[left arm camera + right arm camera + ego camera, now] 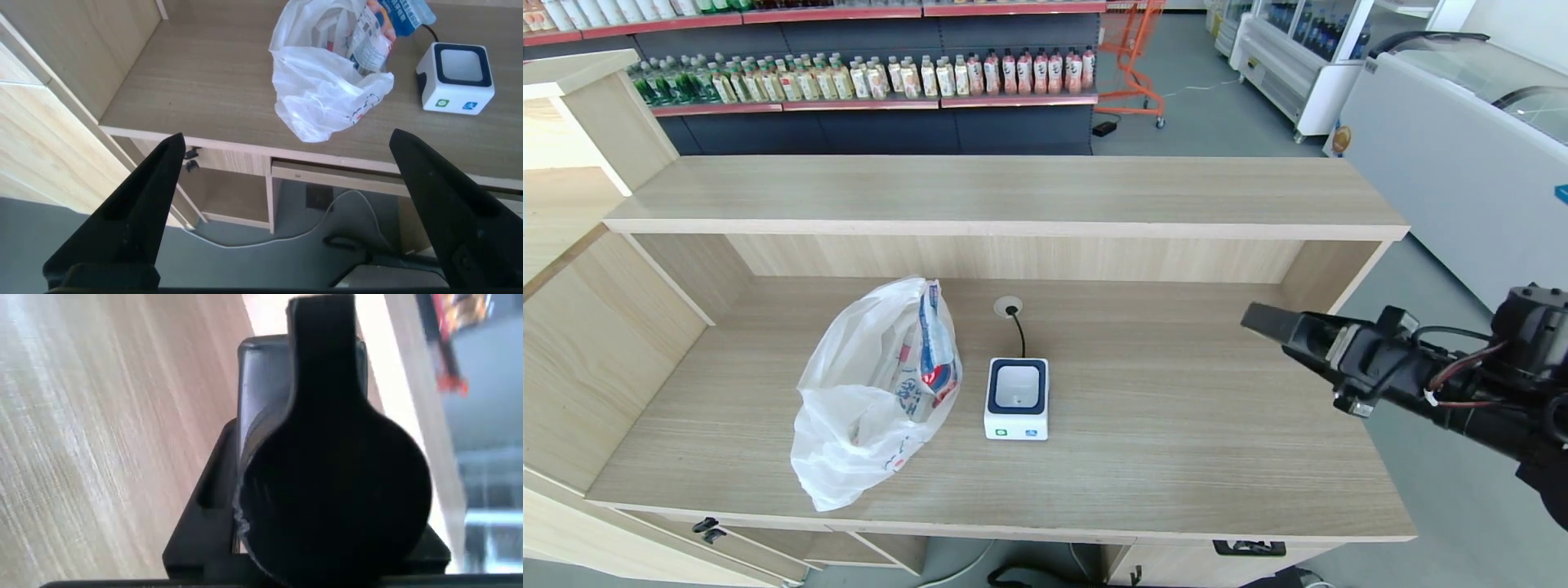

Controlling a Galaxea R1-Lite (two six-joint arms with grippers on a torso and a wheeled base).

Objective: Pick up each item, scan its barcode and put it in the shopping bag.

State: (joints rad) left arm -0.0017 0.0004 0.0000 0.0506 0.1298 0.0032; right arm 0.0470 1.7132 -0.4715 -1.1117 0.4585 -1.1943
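Shopping bag (866,392) is sitting just L of scanner (1017,398) w/ items (929,359) inside, prob. kept close for short drops; L gripper (288,137) is hanging wide open, empty; R gripper (1262,320) is hovering well R of scanner, holding an item

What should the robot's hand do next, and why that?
Probably bring the item in the right hand to the scanner. The packets already sit inside the bag, next to the scanner, and only the bag and the scanner stand on the counter, so it looks as if the item in hand is next to be scanned.
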